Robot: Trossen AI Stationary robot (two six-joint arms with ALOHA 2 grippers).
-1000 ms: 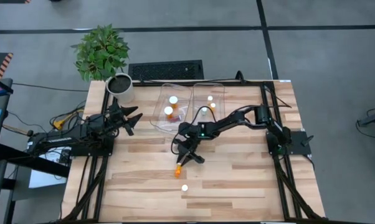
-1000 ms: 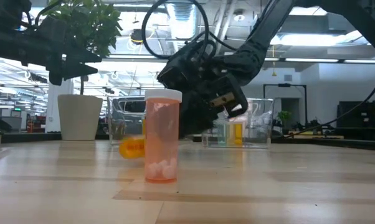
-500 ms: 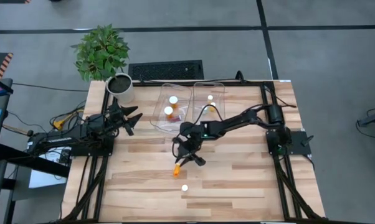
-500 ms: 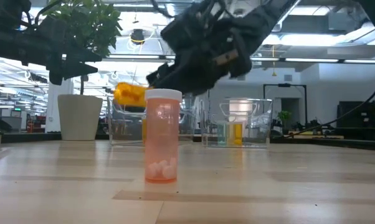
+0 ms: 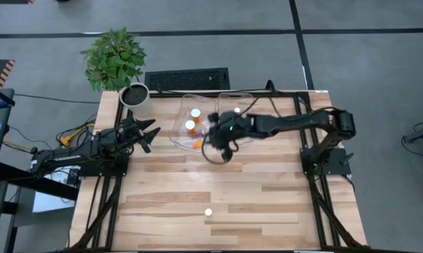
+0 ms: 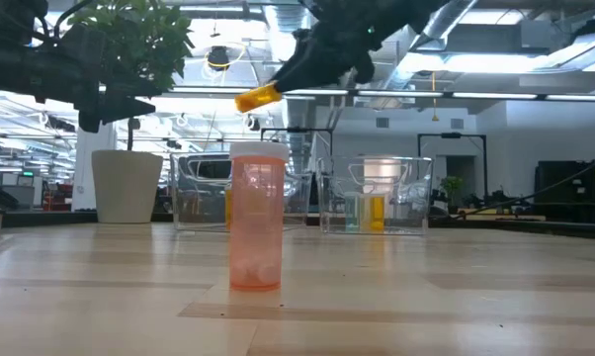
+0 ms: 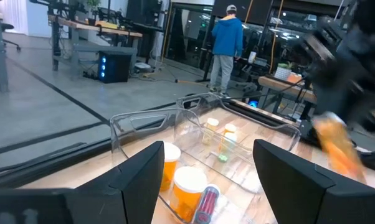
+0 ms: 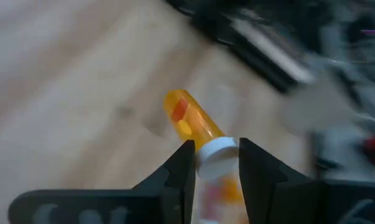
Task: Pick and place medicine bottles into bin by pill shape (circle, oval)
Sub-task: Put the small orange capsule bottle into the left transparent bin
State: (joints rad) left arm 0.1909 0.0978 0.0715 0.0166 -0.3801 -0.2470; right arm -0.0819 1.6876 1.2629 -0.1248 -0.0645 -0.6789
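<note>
My right gripper [image 5: 210, 138] is shut on an orange medicine bottle [image 5: 197, 143] with a white cap, high above the table at the near edge of the left clear bin [image 5: 180, 118]. It also shows in the low view [image 6: 322, 54]. A second orange bottle [image 5: 208, 211] stands upright on its base near the table's front, also in the low view [image 6: 258, 218]. Two bottles [image 5: 192, 119] stand in the left bin and two [image 5: 237, 110] in the right bin [image 5: 248, 105]. My left gripper [image 5: 148, 133] is open and empty at the table's left. My right gripper pinches the bottle's white cap [image 8: 213, 154] between its two fingers. The orange body [image 8: 186, 117] sticks out past the fingertips. The bottle is tilted and lifted clear of the table [image 6: 258, 97].
A white plant pot [image 5: 135, 98] with a green plant stands at the table's far left corner. The two clear bins stand side by side at the far middle. Bare wood lies between the bins and the standing bottle.
My right gripper has taken the orange bottle up off the table and carried it toward the far edge, to the left bin. The bottle, lying on the table a second ago, now hangs tilted and clear, high above it.
</note>
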